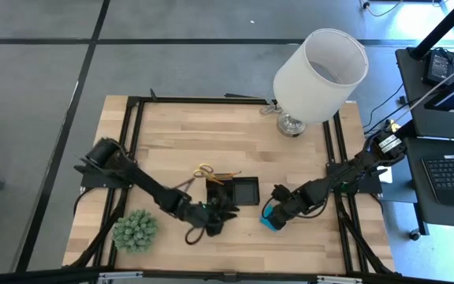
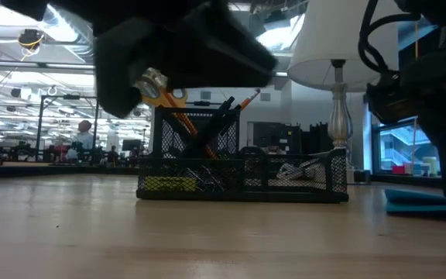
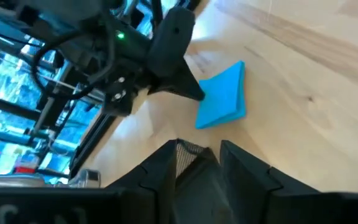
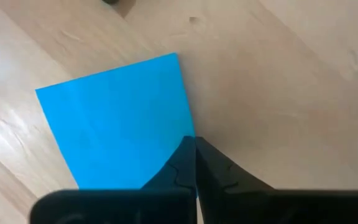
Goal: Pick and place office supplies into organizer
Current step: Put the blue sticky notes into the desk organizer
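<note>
Blue pad (image 4: 120, 118) flat on wooden worktop (image 1: 235, 130), just right of black mesh organizer (image 1: 233, 190). Right gripper (image 4: 194, 152), fingers pressed together, tip at pad's edge, probably to nudge or lift it. Left gripper (image 3: 197, 163) over organizer's near end, fingers narrowly parted, nothing visibly held. Scissors (image 1: 204, 170), pens, pencils already inside. Plant ball (image 1: 135, 229), lamp (image 1: 318, 67) well clear.
</note>
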Tool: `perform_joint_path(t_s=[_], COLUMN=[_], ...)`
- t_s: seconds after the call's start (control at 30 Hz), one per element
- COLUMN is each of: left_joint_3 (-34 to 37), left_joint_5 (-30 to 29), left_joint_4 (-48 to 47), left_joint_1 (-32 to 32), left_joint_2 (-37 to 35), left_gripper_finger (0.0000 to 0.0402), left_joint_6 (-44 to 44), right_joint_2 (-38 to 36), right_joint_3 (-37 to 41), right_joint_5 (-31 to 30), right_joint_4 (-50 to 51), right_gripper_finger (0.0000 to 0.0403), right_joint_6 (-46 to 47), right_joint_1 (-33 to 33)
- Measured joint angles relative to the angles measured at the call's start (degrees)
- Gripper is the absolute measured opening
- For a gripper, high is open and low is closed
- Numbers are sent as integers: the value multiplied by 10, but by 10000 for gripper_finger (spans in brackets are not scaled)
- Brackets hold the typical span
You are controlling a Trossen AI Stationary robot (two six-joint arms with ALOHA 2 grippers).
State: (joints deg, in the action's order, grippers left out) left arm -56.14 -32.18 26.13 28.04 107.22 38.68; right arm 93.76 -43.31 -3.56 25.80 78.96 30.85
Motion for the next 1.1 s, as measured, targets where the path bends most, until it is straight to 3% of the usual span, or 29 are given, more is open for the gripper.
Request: perform_joint_path(t_s=[0.33,0.67,1.1], left_joint_3=[-132,-148,-148], left_joint_5=[-57,-60,-33], left_joint_4=[-79,-80,-61], left_joint_1=[34,41,21], left_joint_2=[113,165,172], left_gripper_finger=[128,128,128], left_joint_6=[8,25,0], right_joint_2=[3,4,3], right_joint_3=[2,2,2], right_joint_5=[4,3,-11], right_joint_4=[-41,-75,-90], right_gripper_finger=[2,2,2], right_joint_6=[91,122,121], right_joint_1=[0,0,0])
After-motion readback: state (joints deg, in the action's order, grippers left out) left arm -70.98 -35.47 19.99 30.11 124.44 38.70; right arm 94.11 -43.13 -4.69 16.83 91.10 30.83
